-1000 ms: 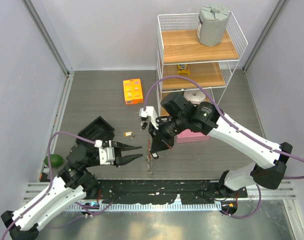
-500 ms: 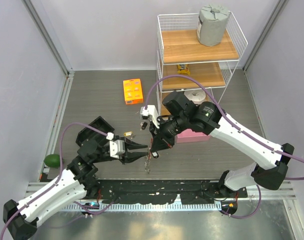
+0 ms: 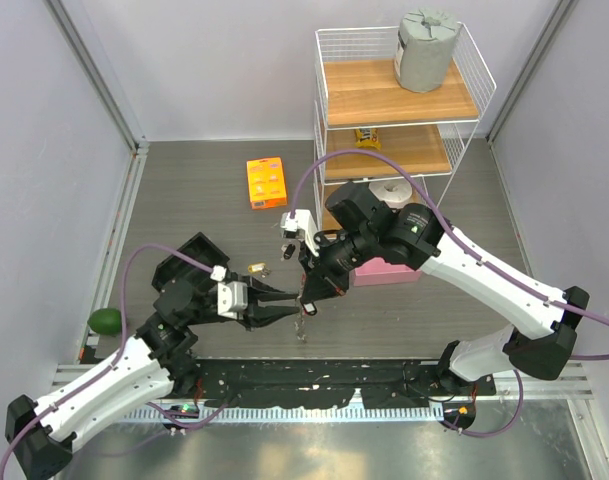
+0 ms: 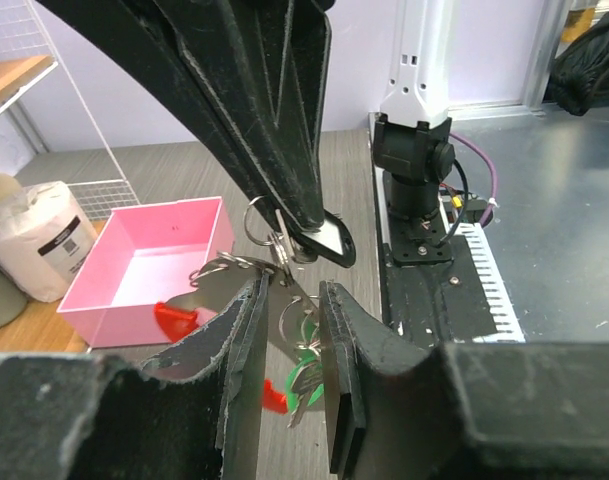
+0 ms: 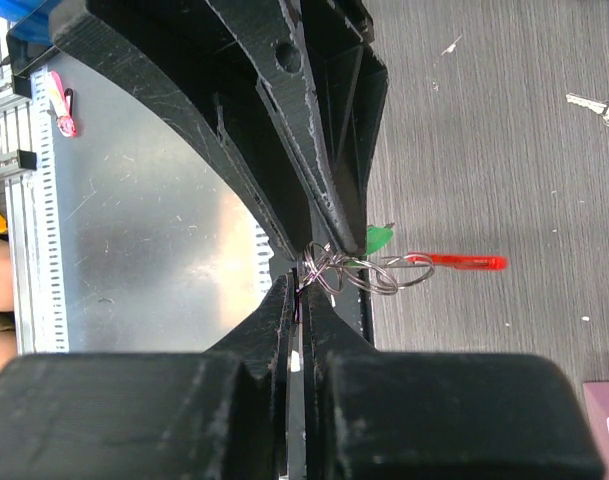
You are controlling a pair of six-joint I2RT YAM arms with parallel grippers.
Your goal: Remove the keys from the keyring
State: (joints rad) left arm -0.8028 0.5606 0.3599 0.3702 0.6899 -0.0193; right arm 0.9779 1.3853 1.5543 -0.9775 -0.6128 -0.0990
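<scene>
One change: L fingers point(image 4: 349, 380), spread, now straddle keys point(image 4: 306, 378); R fingers point(image 5: 272, 325) pinch keyring point(image 5: 336, 275).

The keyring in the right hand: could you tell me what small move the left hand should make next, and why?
Probably close the left hand on the green-tagged key: the right hand is shut on the keyring, holding it up, and that key hangs between the left hand's fingers, which stand apart.
</scene>
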